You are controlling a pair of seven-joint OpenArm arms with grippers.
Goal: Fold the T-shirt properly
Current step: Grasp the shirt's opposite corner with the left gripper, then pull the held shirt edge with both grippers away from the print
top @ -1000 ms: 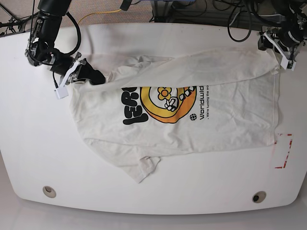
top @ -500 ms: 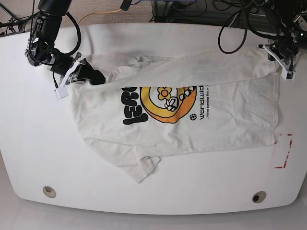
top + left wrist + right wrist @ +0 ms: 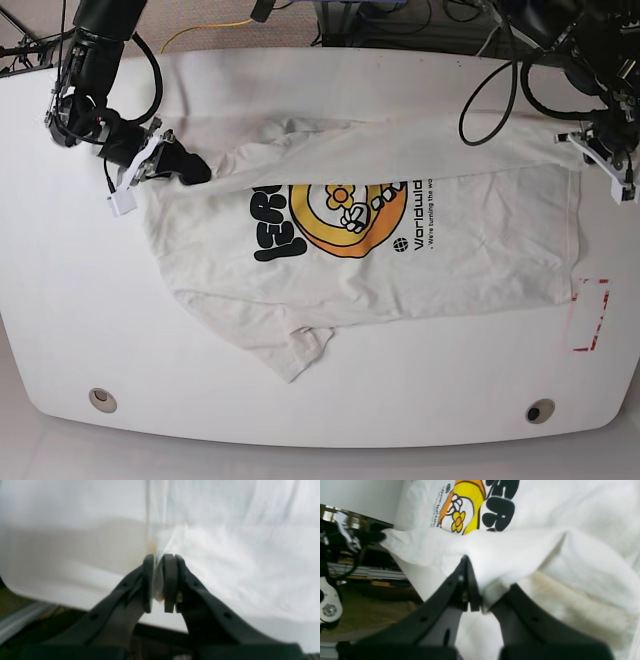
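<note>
While spread print-up across the white table, the T-shirt has its far edge folded over the orange graphic. Left gripper: clamped on the shirt's hem corner. Right gripper: pinched on a raised fold at the opposite end.

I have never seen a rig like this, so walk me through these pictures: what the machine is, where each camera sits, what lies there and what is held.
It is a robot with two arms at a white table. One picture looks down from above; the other two come from cameras on the wrists, looking along the grippers. A cream T-shirt with a printed front lies spread out. The left gripper is shut on the shirt's edge near one end. The right gripper is shut on a bunch of cloth at the other end.
</note>
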